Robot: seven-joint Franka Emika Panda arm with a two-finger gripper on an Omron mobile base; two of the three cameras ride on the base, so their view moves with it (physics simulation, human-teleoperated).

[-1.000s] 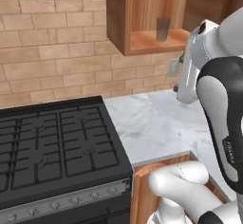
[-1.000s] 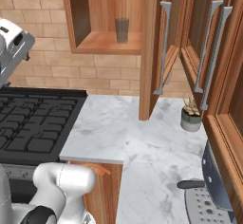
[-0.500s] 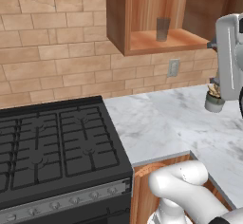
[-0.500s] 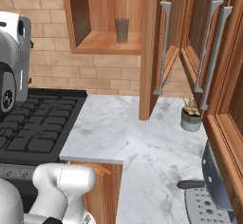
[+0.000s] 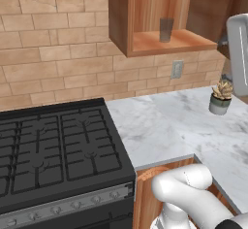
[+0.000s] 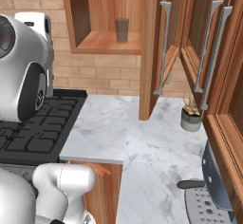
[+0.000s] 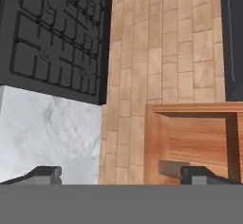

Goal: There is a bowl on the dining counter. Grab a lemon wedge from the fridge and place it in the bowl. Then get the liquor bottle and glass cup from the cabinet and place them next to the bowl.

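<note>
A tan brick wall [image 5: 58, 68] runs behind a black gas stove [image 5: 53, 150] with grated burners; beside it lies a white-grey marble worktop [image 5: 160, 121]; a small potted succulent [image 5: 220, 97] stands near the wall; an electrical outlet [image 5: 177, 69] sits in the brick; tall wooden doors with grey bar handles [image 6: 209, 52] flank the right.

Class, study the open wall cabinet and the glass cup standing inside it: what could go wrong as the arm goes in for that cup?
1. The glass cup stands deep in the narrow cabinet, so the open gripper may knock it over.
2. The open cabinet door hangs close beside the opening; the arm might strike it.
3. The small potted plant on the worktop below could be bumped.
</note>
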